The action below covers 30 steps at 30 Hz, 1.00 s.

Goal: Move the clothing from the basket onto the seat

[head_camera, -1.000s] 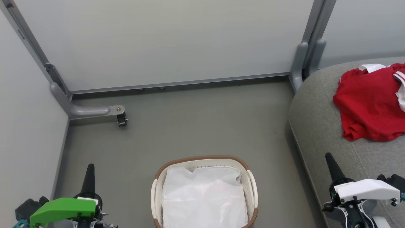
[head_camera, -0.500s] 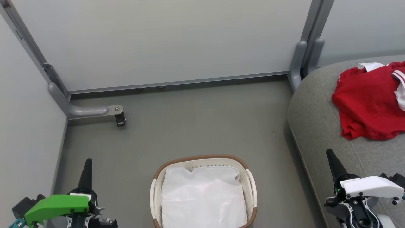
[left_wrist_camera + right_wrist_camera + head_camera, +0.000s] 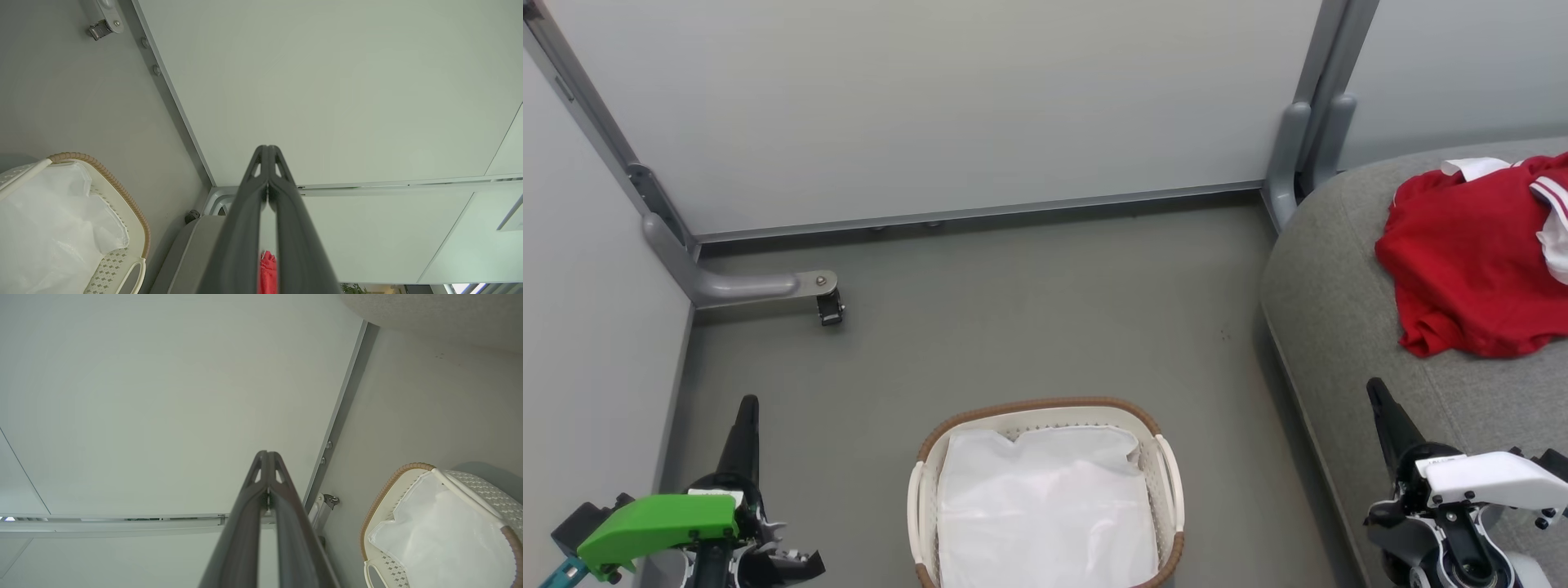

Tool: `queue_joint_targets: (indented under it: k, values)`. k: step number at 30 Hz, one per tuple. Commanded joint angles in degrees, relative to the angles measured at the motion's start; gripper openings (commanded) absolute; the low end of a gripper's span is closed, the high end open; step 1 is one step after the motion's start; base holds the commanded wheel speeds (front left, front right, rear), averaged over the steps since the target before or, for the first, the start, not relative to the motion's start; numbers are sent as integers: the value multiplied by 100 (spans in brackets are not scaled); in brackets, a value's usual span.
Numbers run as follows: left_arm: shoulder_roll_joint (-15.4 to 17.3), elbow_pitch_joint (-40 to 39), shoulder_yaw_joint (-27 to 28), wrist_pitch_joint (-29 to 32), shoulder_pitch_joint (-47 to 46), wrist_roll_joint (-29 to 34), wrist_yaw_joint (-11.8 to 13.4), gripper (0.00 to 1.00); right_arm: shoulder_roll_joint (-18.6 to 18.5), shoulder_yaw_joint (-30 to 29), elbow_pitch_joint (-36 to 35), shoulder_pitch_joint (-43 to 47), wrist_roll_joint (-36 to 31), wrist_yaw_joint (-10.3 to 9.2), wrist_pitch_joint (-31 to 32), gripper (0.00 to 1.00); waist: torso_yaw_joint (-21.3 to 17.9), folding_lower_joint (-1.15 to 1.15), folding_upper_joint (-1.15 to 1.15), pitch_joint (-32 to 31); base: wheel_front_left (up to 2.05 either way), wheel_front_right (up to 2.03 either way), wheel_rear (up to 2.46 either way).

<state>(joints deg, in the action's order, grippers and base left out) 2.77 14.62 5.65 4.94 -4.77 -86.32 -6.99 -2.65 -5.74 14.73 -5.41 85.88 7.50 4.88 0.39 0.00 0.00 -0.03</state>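
The red clothing (image 3: 1474,257) with white collar trim lies crumpled on the grey seat (image 3: 1339,294) at the right edge of the head view; a sliver of that clothing (image 3: 267,269) shows in the left wrist view. The white perforated basket (image 3: 1045,410) with a brown rim stands on the floor at the bottom centre, showing just its white lining (image 3: 1045,510). My left gripper (image 3: 749,402) is shut and empty, left of the basket. Over the seat's front edge, my right gripper (image 3: 1374,385) is also shut and empty, below the clothing.
Pale partition panels (image 3: 947,106) close off the back and left. A grey metal foot with a small caster (image 3: 831,308) juts onto the floor at the back left, and a grey post bracket (image 3: 1289,155) stands beside the seat's corner. Grey floor (image 3: 1029,318) lies between basket and wall.
The whole head picture has shifted slightly, so the camera moved. Both grippers have risen a little away from the bottom edge. The clothing and basket have not moved.
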Motion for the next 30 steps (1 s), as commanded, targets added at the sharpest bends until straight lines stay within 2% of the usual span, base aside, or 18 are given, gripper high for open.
queue_joint_targets:
  k: [1,16,30]
  values:
    - [19,-45,39,29,-122,-108,-30,0,-34,-30,-48,-92,117,-1,31,0,-3,0,0,1,0,0,0]
    - [19,-69,108,184,-192,-638,-69,0,-38,-93,-90,-104,684,-1,186,0,-39,0,0,20,0,0,0]
    - [19,-63,103,181,-180,-619,-65,0,-37,-90,-86,-100,664,-1,179,0,-39,0,0,21,0,0,0]
